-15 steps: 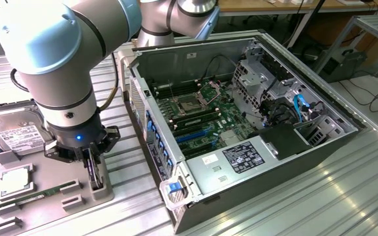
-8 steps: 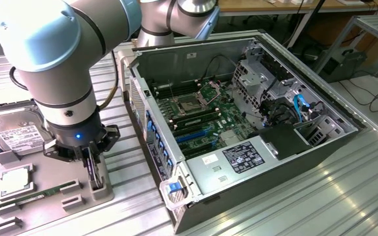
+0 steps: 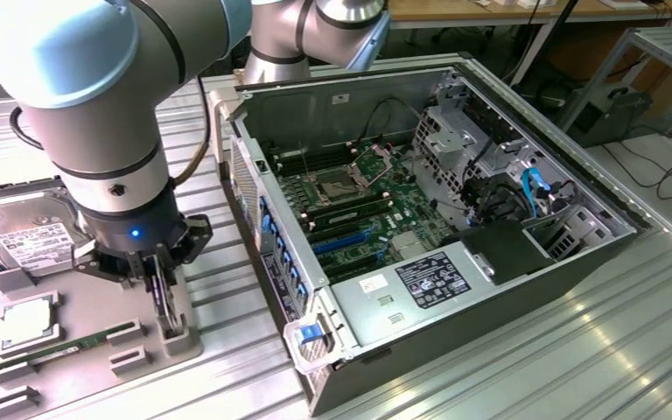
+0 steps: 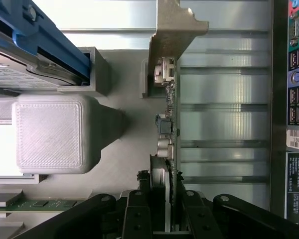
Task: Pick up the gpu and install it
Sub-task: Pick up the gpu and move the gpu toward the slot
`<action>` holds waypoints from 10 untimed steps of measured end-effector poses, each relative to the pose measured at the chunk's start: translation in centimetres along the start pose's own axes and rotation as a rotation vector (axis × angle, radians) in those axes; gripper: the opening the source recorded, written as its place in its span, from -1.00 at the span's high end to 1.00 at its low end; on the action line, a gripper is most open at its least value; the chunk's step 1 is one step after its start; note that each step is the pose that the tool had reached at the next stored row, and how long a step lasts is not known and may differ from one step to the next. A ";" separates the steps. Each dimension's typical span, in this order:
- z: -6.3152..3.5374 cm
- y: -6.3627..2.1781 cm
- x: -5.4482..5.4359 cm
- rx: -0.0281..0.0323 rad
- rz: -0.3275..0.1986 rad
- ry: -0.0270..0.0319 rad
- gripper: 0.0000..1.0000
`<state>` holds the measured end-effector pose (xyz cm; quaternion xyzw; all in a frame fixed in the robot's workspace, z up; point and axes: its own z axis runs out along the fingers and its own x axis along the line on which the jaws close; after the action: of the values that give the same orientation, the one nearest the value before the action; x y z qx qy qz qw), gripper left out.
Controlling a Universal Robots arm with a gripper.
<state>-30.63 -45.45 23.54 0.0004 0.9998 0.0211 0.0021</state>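
One arm: I see a single grey arm (image 3: 91,96) reaching down over the tray (image 3: 91,367) on the exterior view's left.
Gripper: the gripper (image 4: 164,185) is closed on the gpu (image 4: 171,124), with one black finger against each face of the card.
Gpu position: it stands on its thin edge in a slot of the tray, upright, just beside the case (image 3: 348,92) and outside it.
Gpu detail: in the wrist view the green board runs edge-on away from the fingers, small connectors along it, and its metal bracket (image 4: 175,30) sits at the far end.
Tray: flat grey plastic with raised blocks, lying on the table (image 3: 546,350) of ribbed aluminium.
Other parts on tray: a hard drive (image 3: 21,234) leans in its holder behind the gripper; a RAM stick (image 3: 73,347) stands on its long edge nearer the camera.
Case: a black tower on its side, side panel off, filling the middle and the exterior view's right.
Motherboard: the green motherboard (image 3: 360,201) is exposed inside, with blue slots toward the near wall.
Task state: I read the card as gripped but seated in the tray, not yet in the case.
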 end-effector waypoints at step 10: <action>-0.47 0.02 0.0 -0.0001 0.000 -0.0001 0.44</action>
<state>-30.63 -45.45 24.01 0.0004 0.9998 0.0212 0.0022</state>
